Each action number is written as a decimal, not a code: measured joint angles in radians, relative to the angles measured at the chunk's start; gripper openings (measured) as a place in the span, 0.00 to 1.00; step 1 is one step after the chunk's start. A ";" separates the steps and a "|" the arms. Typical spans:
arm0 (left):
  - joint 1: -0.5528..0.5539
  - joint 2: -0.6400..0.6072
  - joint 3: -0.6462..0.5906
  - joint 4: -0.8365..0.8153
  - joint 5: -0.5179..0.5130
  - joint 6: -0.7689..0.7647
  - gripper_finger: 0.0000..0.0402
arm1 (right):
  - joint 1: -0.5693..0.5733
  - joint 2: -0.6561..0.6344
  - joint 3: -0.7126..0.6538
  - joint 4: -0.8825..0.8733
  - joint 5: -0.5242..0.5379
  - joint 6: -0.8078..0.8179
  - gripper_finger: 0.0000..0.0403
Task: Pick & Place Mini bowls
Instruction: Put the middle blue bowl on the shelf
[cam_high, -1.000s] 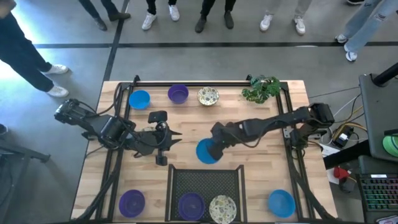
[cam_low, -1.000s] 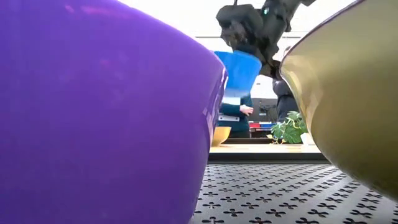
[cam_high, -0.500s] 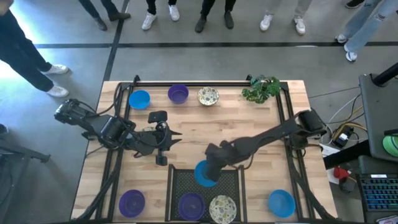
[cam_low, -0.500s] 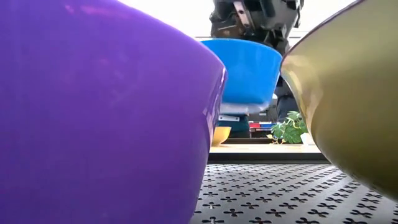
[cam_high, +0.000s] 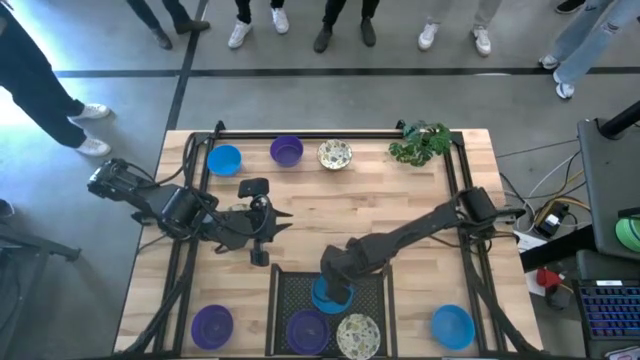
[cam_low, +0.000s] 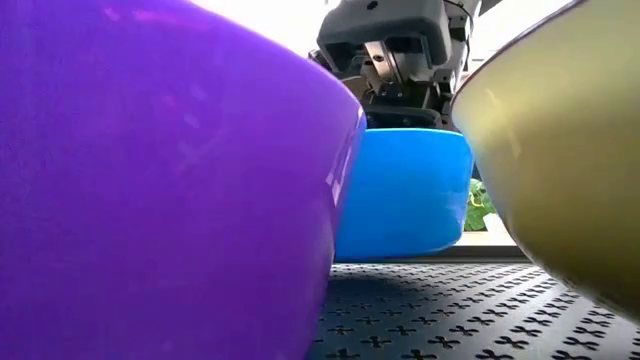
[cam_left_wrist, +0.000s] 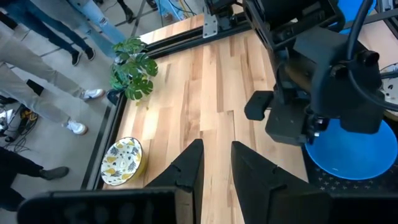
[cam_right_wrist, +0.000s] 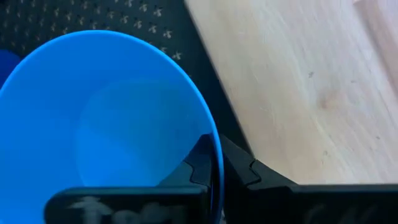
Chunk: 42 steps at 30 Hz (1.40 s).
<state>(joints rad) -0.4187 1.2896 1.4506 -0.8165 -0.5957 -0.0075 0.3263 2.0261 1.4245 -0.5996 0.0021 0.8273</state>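
Observation:
My right gripper (cam_high: 338, 278) is shut on a bright blue mini bowl (cam_high: 324, 297), which sits low over the black wire-mesh tray (cam_high: 378, 285) at the table's near edge. In the tray, nearer the front, stand a purple bowl (cam_high: 306, 330) and a speckled cream bowl (cam_high: 358, 335). From table height, the blue bowl (cam_low: 405, 190) shows between those two. My left gripper (cam_left_wrist: 216, 158) hovers open over the wood at centre left (cam_high: 282, 222), with nothing between its fingers. My right gripper holds the blue bowl by its rim (cam_right_wrist: 216, 153), on the bowl's far right side. One finger (cam_right_wrist: 200, 160) is inside the bowl and the other (cam_right_wrist: 249, 173) is outside. The fingers come steeply from above. The bowl sits level with its mouth up; whether its base touches the mesh, I cannot tell.
At the far edge stand a blue bowl (cam_high: 224, 159), a purple bowl (cam_high: 287, 151), a speckled bowl (cam_high: 335, 154) and a leafy plant (cam_high: 420, 143). A purple bowl (cam_high: 212, 325) sits at the near left and a blue bowl (cam_high: 452, 325) at the near right. People stand beyond the far edge.
My right gripper has carried the blue bowl from over the bare wood toward the table's near edge and down into the tray. The bowl, tipped a second ago, now sits level and low over the mesh.

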 joint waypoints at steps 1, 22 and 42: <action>0.000 0.000 0.000 0.000 0.000 0.000 0.19 | 0.002 0.001 0.000 0.001 -0.001 0.000 0.02; 0.000 0.000 0.000 0.000 0.000 -0.008 0.19 | 0.014 -0.001 -0.004 -0.003 -0.003 -0.013 0.06; 0.000 0.000 0.000 0.000 0.000 -0.011 0.19 | 0.016 -0.006 0.070 -0.054 -0.039 -0.089 0.27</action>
<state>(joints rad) -0.4187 1.2896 1.4506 -0.8169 -0.5957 -0.0182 0.3424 2.0202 1.4941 -0.6540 -0.0371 0.7386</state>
